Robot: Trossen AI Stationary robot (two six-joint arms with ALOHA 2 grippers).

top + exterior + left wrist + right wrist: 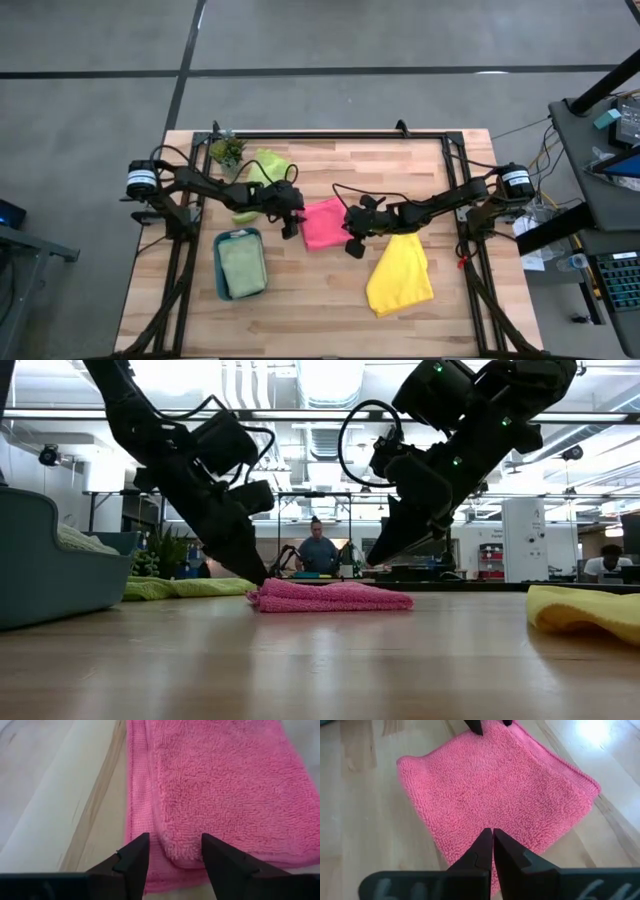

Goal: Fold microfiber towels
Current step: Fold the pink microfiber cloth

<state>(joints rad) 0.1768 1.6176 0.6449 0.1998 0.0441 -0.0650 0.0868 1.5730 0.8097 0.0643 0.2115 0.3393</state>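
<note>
Nearest the low camera lies bare table (320, 670), with the teal tray (40, 560) at one side holding a folded sage towel (242, 266). The pink towel (323, 222) sits folded mid-table between both arms, so that one looks about finished; the yellow towel (400, 275) lies loose nearby and the lime towel (262, 170) waits by the plant (227, 150), both apparently unfolded. The left gripper (172, 857) stands parted over the pink towel's edge, gripping nothing. The right gripper (492, 845) is pinched closed, empty, its tips at the cloth.
</note>
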